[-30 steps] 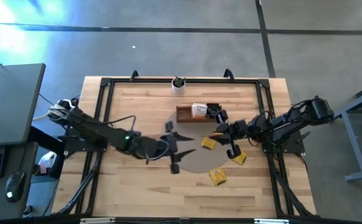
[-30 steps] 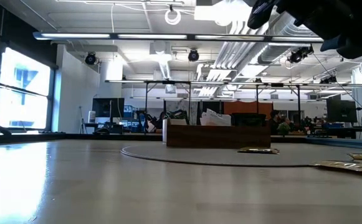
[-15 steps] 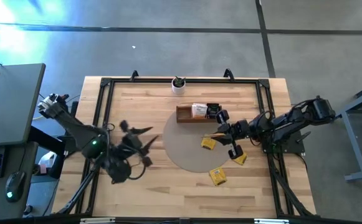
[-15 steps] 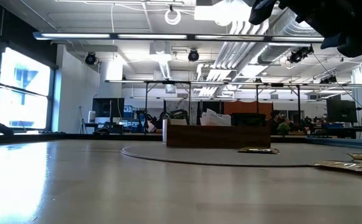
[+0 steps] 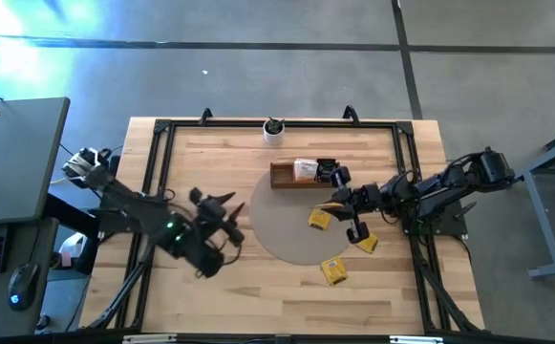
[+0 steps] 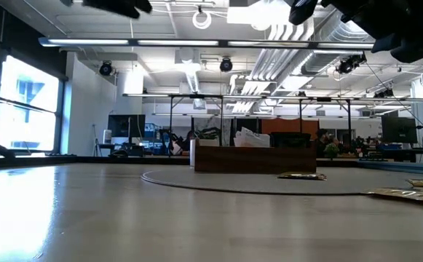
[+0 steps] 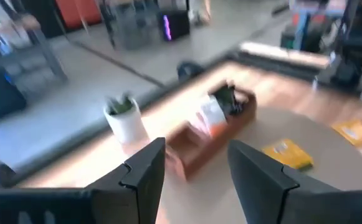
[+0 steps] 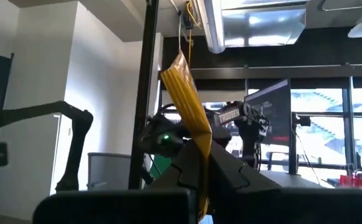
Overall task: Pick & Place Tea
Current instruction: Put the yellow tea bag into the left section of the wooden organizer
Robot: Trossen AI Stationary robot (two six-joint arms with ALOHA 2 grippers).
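On my left, the left gripper [image 5: 227,222] hangs over bare wood beside the round grey mat [image 5: 291,239], its jaws about half open with nothing between them; its wrist camera looks past the two dark fingers [image 7: 144,171] toward the white plant pot [image 7: 125,118] and the wooden tray [image 7: 213,134]. Moving right, the tray [image 5: 288,176] sits at the far edge of the mat with a few sachets already standing in it. Just right of it the right gripper [image 5: 344,203] is clamped on a yellow sachet [image 8: 189,102], which stands edge-up between the jaws in the right wrist view, pinched at its lower rim. The rest of the tea lies flat nearby: one yellow sachet [image 5: 319,220] on the mat close under that gripper, another [image 5: 366,243] just off the mat, and a third [image 5: 333,271] toward the near edge. I judge these packets to be very light, thin and floppy, with slick wrappers, so a flat one would need a pinch on an edge or corner, and the held one could swing or slip if I moved quickly. There is open tabletop on the left half and near me; on the right the black frame rail [image 5: 410,182] and the tray wall crowd the arm, so I would keep lifts high there.
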